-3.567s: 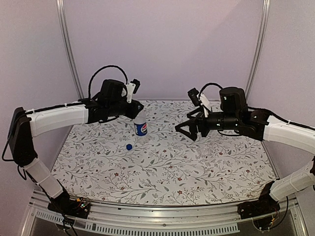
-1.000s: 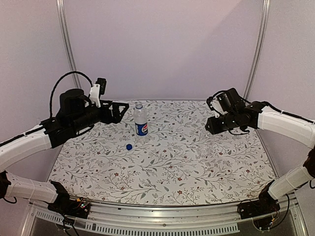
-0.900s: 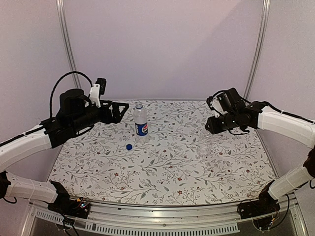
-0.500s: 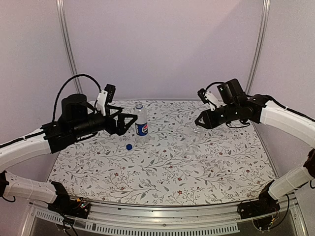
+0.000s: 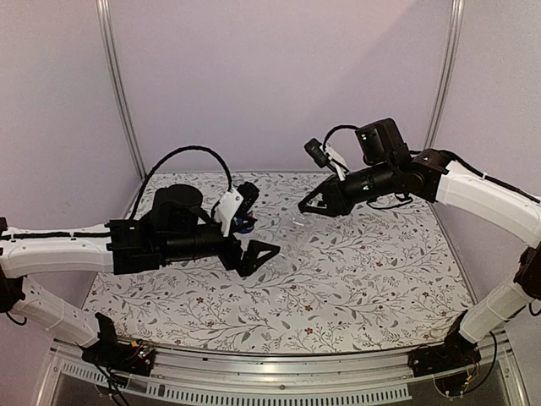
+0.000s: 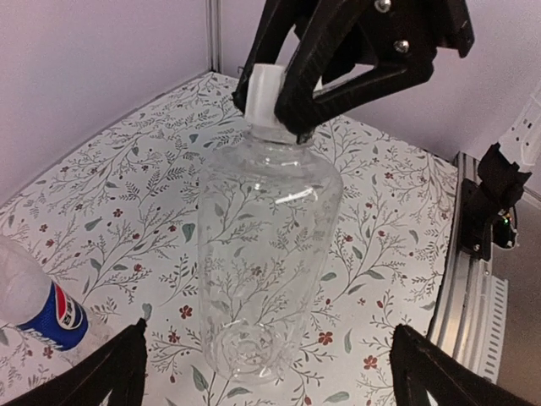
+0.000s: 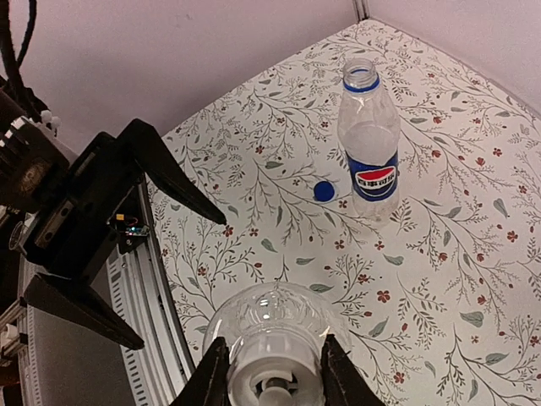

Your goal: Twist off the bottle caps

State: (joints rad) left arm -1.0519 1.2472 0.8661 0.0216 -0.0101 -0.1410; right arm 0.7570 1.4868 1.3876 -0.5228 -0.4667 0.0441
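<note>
My right gripper [image 5: 308, 205] is shut on the pale see-through cap [image 6: 264, 90] of the short unlabelled bottle [image 6: 269, 254], which hangs from it over the middle of the table. In the right wrist view its fingers [image 7: 211, 379] flank the cap [image 7: 275, 372]. My left gripper [image 5: 256, 252] is open, its fingertips [image 6: 114, 368] spread wide just short of that bottle's base. The Pepsi bottle [image 7: 369, 152] stands upright and uncapped, with the blue cap [image 7: 323, 191] lying beside it. In the top view my left wrist hides most of the Pepsi bottle.
The floral table cover [image 5: 363, 279] spreads under both arms. A metal rail [image 5: 279, 364] runs along the near edge, and the purple back wall [image 5: 279, 85] stands behind. My left forearm [image 5: 68, 249] lies across the left side of the table.
My right gripper closed on the clear bottle's cap and carried the bottle up and to the left. My left arm swung right and forward, coming in front of the Pepsi bottle, now open.
</note>
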